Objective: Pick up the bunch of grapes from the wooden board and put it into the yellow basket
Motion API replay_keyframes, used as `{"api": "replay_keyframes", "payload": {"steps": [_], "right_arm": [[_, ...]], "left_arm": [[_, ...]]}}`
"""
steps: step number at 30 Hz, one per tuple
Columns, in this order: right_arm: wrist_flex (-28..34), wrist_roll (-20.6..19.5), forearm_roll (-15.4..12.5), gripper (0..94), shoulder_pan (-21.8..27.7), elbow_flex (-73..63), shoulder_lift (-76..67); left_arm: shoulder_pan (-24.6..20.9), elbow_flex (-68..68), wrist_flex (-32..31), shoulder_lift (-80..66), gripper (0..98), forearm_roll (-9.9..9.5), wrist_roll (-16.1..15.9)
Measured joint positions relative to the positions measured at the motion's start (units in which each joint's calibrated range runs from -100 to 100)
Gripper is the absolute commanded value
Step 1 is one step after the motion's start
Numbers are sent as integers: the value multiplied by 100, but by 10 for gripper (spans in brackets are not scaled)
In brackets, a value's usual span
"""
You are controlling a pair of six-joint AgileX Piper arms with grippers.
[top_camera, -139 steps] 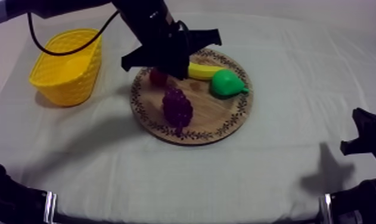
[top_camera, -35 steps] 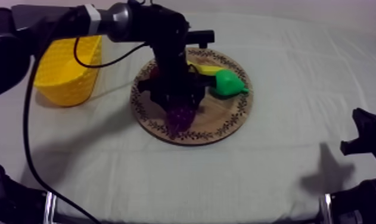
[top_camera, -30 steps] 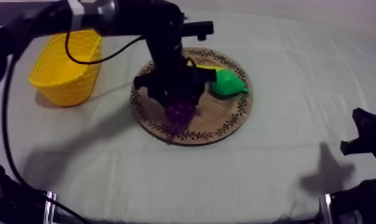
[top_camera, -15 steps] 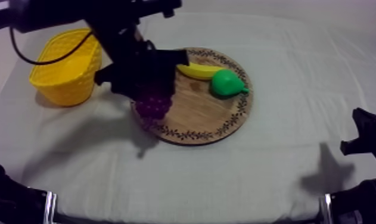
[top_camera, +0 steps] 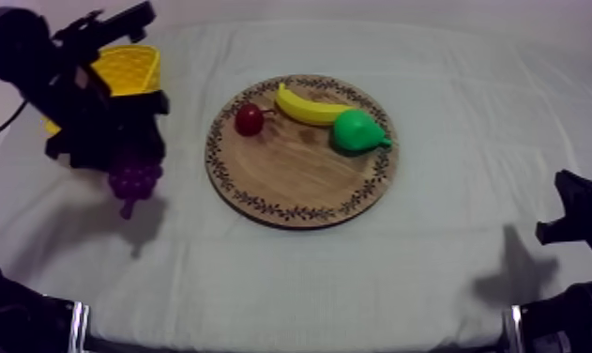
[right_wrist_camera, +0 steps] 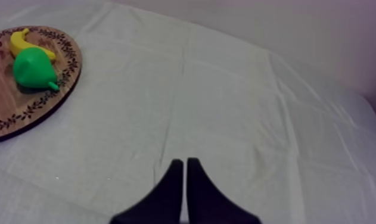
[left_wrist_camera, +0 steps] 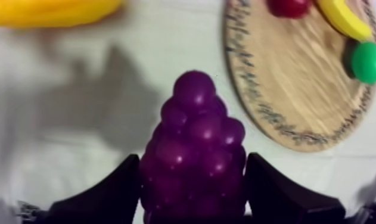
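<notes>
My left gripper is grasping the bunch of grapes, hanging tip-down over bare cloth, with the yellow basket lying just beyond it on the far side.

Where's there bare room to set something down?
Bare cloth: between the wooden board and the right gripper, and along the near edge. The board's near half is bare too. Crowded: its far half, with small red fruit, banana, pear; and beside the yellow basket, where the left gripper holds the bunch of grapes.
</notes>
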Motion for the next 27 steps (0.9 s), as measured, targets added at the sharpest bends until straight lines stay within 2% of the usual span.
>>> {"api": "replay_keyframes", "payload": {"steps": [6,15,27], "right_arm": [[0,0,0,3,0,0,0],[0,0,0,3,0,0,0],[0,0,0,3,0,0,0]], "left_arm": [[-646,357,-71,-332,553,-77,-335],[-1472,-299,-138,-65,557,-120,-924],[-1841,-1905,-290,1217,561,-98,-1304]]}}
